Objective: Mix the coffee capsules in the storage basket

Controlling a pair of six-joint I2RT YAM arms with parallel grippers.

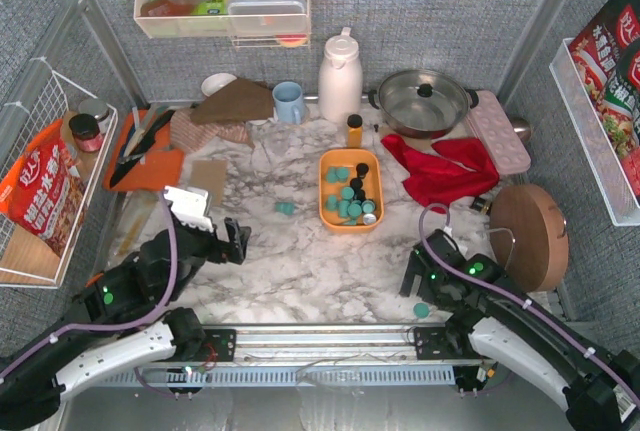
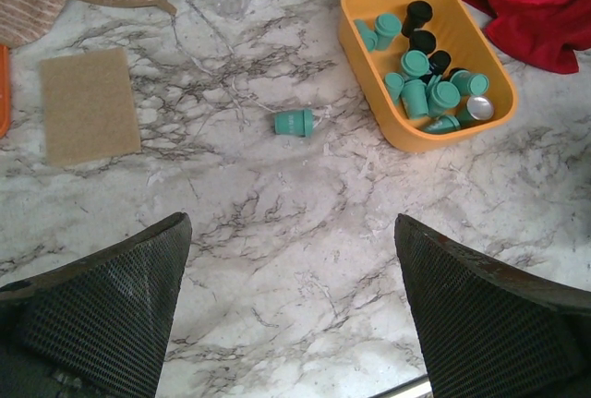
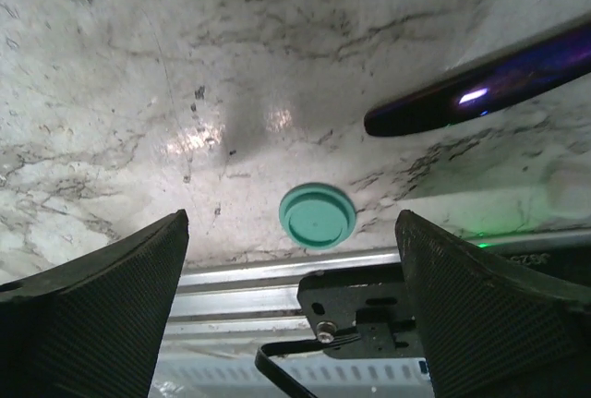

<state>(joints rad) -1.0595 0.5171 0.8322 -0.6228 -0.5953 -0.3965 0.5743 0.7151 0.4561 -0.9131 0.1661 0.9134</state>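
Observation:
The orange storage basket stands at mid-table and holds several teal and a few black coffee capsules. In the left wrist view the basket is at the upper right, and its capsules lie jumbled. One teal capsule lies on its side on the marble left of the basket. Another teal capsule stands at the table's near edge, just ahead of my right gripper and between its open fingers' line. My left gripper hovers open and empty over bare marble, well short of the loose capsule.
A red cloth, a lidded pot, a pink egg tray and a round wooden board sit to the right. A white jug, a blue mug and a tan mat are behind and to the left.

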